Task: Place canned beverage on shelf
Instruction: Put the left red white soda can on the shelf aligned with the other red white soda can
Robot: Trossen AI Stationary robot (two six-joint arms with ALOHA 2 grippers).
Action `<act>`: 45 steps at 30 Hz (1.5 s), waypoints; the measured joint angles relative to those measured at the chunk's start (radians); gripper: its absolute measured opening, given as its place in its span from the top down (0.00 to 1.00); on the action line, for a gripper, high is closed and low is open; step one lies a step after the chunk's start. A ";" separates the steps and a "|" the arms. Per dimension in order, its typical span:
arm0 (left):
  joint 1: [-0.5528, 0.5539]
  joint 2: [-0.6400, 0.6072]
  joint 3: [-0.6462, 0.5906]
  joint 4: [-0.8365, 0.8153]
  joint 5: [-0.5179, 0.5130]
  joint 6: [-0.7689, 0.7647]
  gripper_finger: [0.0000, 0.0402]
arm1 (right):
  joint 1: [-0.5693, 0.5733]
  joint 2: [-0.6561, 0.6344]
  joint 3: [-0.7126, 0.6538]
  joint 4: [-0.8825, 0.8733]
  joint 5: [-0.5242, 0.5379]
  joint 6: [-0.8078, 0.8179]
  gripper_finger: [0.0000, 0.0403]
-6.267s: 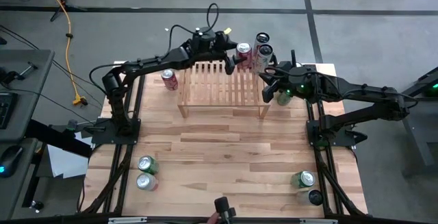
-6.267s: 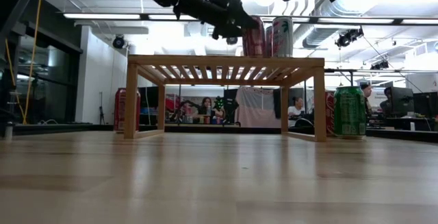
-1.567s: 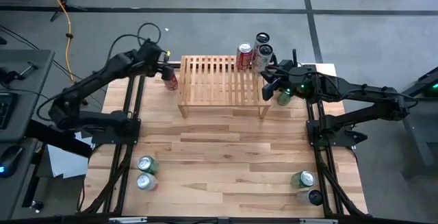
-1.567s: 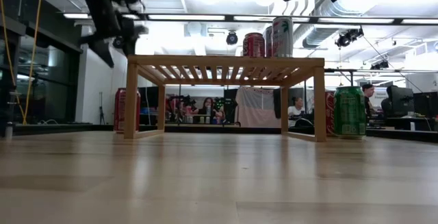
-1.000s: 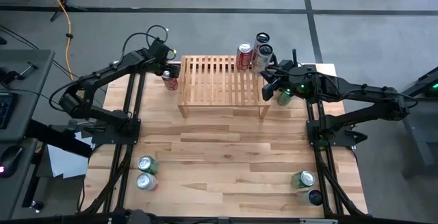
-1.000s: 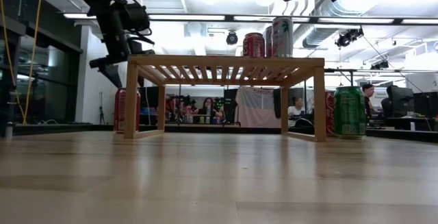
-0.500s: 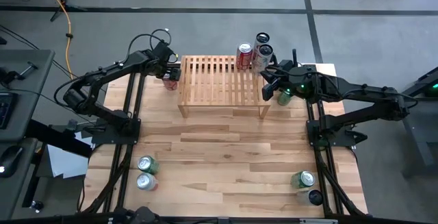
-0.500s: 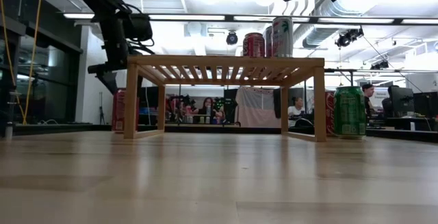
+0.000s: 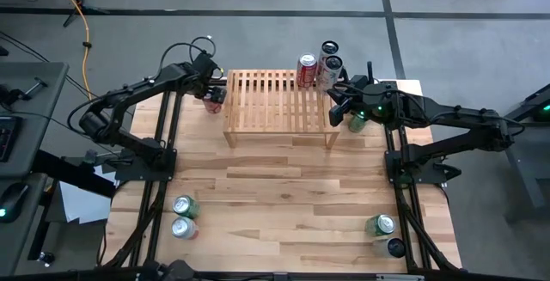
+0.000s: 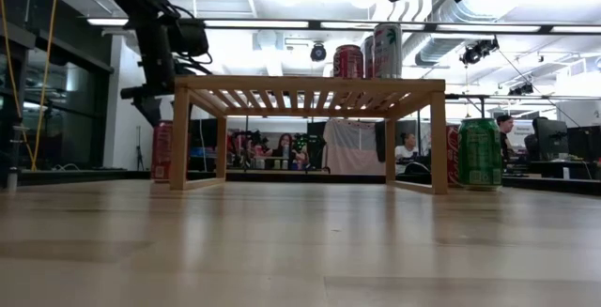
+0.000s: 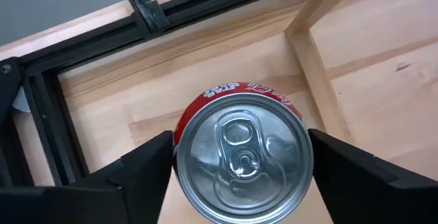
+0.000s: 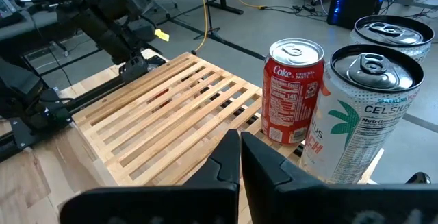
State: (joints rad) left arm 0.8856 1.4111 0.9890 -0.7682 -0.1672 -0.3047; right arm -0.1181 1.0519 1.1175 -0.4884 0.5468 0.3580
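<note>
The left hand (image 11: 236, 162) is down over a red can (image 11: 239, 157) that stands upright on the desk (image 9: 284, 204) just beside the left end of the shelf (image 9: 279, 102). From the wrist camera the can's round silver lid with its pull tab fills the middle, and the two flat black fingers (image 11: 147, 166) stand on either side of it, spread wide around the can; whether they press its wall cannot be told. In the low view this can (image 10: 161, 151) shows behind the shelf's left leg, still on the desk.

The shelf is pale wood, a low rack with thin parallel slats on top and short square legs. On its far right corner stand a short red can (image 12: 293, 91) and two taller white cans (image 12: 356, 118), all smooth metal cylinders, the red one with a silver top and the white ones with black-rimmed tops.

The right hand (image 12: 239, 157) hangs in the air near the shelf's right end, its dark fingers pressed together and holding nothing. A green can (image 10: 480, 153) stands on the desk beside the shelf's right leg, below that arm.

More cans stand near the desk's front corners: two at the left (image 9: 183, 216), and a green one (image 9: 380, 225) with a dark one at the right. The desk is butcher-block wood in light strips.
</note>
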 joint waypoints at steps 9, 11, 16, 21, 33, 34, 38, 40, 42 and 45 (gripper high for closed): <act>0.000 -0.109 0.037 -0.100 -0.031 0.022 0.32 | 0.000 0.000 0.000 0.000 0.000 0.000 1.00; 0.000 -0.152 0.062 -0.121 -0.031 0.021 0.32 | 0.000 0.000 0.000 0.000 0.000 0.000 1.00; -0.031 -0.254 0.176 -0.168 -0.030 0.002 0.32 | 0.000 0.000 0.000 0.000 0.000 0.000 1.00; -0.120 -0.293 0.348 -0.165 0.032 0.019 0.32 | 0.000 0.000 0.000 0.000 0.000 0.000 1.00; -0.444 -0.042 0.787 -0.160 0.004 0.138 0.32 | 0.000 0.000 0.000 0.039 0.000 0.000 1.00; -0.463 -0.010 0.814 -0.163 0.015 0.156 0.32 | 0.000 0.000 0.000 0.047 0.000 0.000 1.00; -0.533 0.118 0.907 -0.162 0.073 0.218 0.32 | 0.000 0.000 0.000 0.061 0.000 0.000 1.00; -0.561 0.180 0.943 -0.165 0.095 0.244 0.32 | 0.000 0.000 0.000 0.072 0.000 0.000 1.00; -0.584 0.235 0.970 -0.164 0.110 0.272 0.32 | 0.001 0.000 0.000 0.081 0.000 0.000 1.00; -0.604 0.301 0.993 -0.166 0.116 0.308 0.32 | 0.001 0.000 0.000 0.101 -0.005 0.000 1.00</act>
State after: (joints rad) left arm 0.2819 1.7122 1.9818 -0.9343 -0.0514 0.0030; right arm -0.1169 1.0515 1.1175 -0.3870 0.5415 0.3584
